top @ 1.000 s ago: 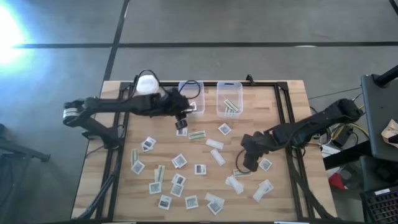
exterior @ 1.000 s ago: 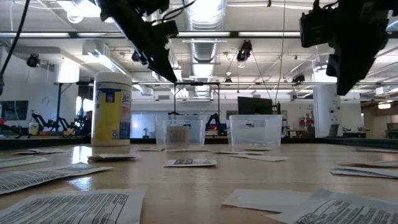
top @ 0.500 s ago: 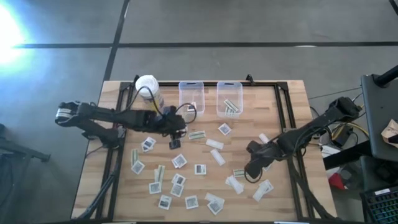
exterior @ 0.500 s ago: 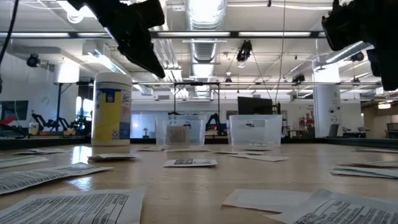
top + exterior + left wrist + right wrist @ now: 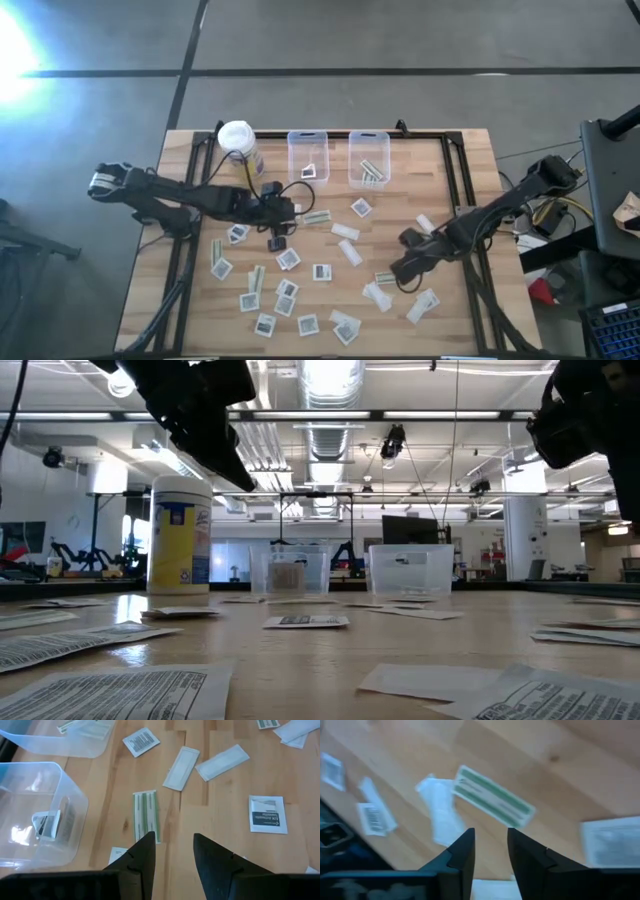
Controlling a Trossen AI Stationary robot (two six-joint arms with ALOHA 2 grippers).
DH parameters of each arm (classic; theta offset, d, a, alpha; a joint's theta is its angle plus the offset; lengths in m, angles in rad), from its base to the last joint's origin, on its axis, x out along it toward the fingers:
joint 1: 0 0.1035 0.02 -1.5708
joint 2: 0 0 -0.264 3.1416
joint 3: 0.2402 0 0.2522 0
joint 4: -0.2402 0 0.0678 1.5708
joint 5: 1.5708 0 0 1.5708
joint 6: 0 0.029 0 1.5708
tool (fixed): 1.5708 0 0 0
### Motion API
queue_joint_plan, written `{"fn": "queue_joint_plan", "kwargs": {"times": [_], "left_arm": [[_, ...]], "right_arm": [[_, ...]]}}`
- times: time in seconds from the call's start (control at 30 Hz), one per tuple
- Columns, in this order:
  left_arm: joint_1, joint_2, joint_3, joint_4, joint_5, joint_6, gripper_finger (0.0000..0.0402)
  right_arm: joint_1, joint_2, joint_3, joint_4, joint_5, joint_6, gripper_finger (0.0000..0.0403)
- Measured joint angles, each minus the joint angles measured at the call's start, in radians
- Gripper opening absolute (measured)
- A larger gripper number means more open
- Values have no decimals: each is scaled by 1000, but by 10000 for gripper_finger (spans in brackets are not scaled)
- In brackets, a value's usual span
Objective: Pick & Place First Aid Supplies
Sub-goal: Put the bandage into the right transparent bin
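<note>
Flat white packets (image 5: 322, 272), wooden table (image 5: 460, 180), clear bins (image 5: 308, 156)

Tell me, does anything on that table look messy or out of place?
Only that many small white packets lie scattered at all angles across the table, while just a few sit in the two clear bins. Nothing looks spilled or damaged.

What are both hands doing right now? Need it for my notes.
Left hand: open, holding nothing.
Right hand: open, holding nothing.
</note>
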Motion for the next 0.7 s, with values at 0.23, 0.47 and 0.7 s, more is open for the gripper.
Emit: {"fn": "queue_joint_plan", "kwargs": {"times": [0.23, 0.47, 0.7], "left_arm": [[0, 0, -15, 0, 0, 3, 126], [0, 0, -31, 2, -1, -14, 126], [0, 0, -31, 20, -2, -15, 126]], "right_arm": [[32, 0, -118, 235, -5, 86, 130], [73, 0, -151, 257, -5, 156, 125], [77, 0, -203, 255, -2, 219, 130]]}}
